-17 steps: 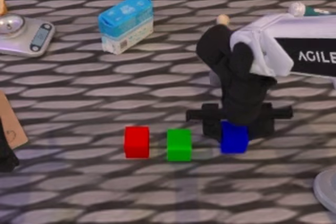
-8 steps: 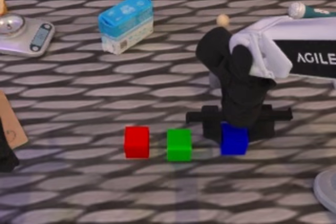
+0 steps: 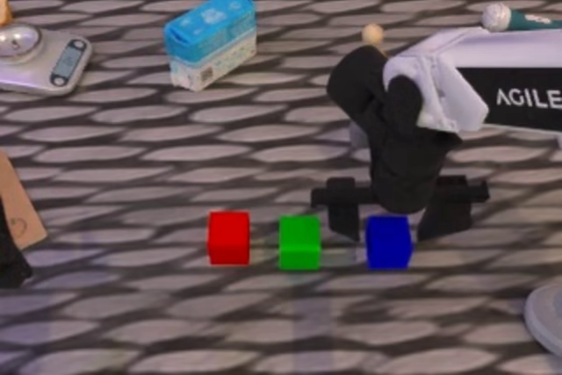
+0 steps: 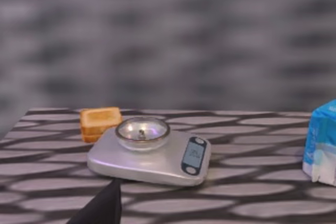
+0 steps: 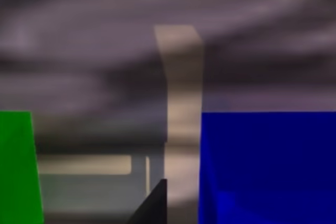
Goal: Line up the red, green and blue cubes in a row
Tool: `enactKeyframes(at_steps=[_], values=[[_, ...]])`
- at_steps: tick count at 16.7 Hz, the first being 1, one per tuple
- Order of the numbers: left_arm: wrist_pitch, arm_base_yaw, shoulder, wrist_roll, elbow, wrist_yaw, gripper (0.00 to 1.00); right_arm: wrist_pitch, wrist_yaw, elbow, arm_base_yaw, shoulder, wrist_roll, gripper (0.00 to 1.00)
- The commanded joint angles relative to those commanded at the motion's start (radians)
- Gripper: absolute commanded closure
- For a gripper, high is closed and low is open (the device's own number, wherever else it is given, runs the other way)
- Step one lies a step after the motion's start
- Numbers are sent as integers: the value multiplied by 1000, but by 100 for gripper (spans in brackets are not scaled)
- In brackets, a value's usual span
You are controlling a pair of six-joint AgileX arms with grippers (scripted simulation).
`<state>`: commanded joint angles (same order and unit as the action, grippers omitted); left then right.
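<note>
In the top view the red cube (image 3: 228, 237), the green cube (image 3: 299, 242) and the blue cube (image 3: 389, 241) stand in a row on the table, red leftmost and blue rightmost. My right gripper (image 3: 395, 215) hangs just behind and over the blue cube, open, one finger on each side and clear of it. The right wrist view shows the green cube (image 5: 18, 166) and the blue cube (image 5: 268, 166) close up, with a gap between them. My left gripper (image 3: 9, 261) is parked at the table's left edge.
A silver kitchen scale (image 3: 44, 57) and a light-blue and white box (image 3: 211, 37) stand at the back left. A brown card (image 3: 18, 208) lies at the left edge. A small beige ball (image 3: 373, 33) sits behind the right arm. A grey round object (image 3: 546, 313) is at the front right.
The right gripper's fingers have spread apart and let go of the blue cube, which stays on the table right of the green cube. The left arm has not moved.
</note>
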<state>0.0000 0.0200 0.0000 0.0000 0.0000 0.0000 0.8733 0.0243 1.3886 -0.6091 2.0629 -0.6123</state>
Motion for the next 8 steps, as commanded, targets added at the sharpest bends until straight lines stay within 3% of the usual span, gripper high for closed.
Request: enactKeyframes(at_steps=[8], values=[[0, 0, 0, 0, 0, 0, 0, 0, 0, 0, 0, 0, 0, 0]])
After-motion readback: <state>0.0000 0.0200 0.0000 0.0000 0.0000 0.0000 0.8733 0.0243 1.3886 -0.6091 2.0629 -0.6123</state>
